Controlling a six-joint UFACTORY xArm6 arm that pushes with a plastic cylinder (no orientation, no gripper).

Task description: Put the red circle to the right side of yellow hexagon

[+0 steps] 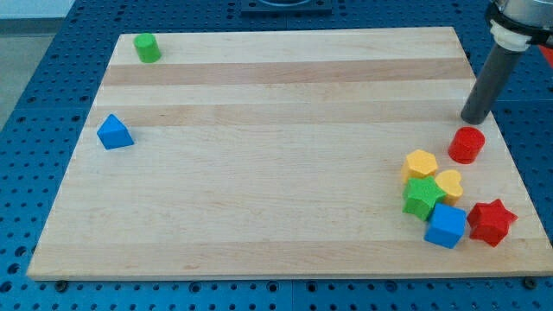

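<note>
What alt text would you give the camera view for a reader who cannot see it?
My tip rests just behind the red circle, which sits right of the yellow hexagon in a cluster at the wooden board's lower right. A green block and blue triangle lie far left.

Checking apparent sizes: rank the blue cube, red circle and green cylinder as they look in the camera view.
1. blue cube
2. red circle
3. green cylinder
The cylinder sits toward the view's top, perhaps farther off, so true sizes are unsure.
</note>
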